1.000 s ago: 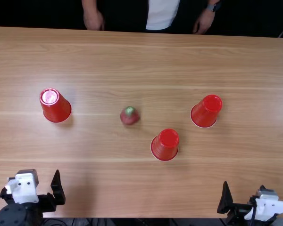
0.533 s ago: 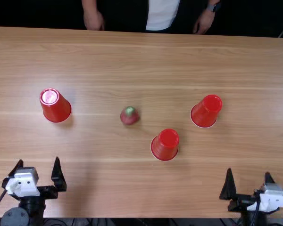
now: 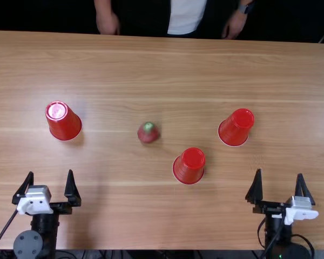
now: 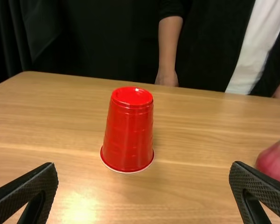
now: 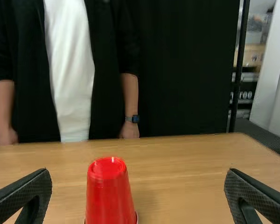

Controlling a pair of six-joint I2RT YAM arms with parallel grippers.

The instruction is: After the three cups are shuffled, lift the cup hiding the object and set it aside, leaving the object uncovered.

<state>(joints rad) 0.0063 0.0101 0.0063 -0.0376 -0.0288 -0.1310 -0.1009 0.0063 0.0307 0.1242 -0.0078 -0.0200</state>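
The left cup (image 3: 62, 121), the near cup (image 3: 189, 165) and the right cup (image 3: 236, 127) stand upside down on the desk (image 3: 162, 70), well apart. The small red fruit (image 3: 148, 132) lies uncovered between the left cup and the near cup. The cups look light, thin and easy to crush, so a gentle hold across the wall seems best. The left tool (image 3: 49, 175) and the right tool (image 3: 279, 175) are wide open and empty near the desk's near edge, with free room around each cup.

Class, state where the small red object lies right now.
Top view: the red object lies uncovered near the table's middle, between the left cup and the nearest cup.
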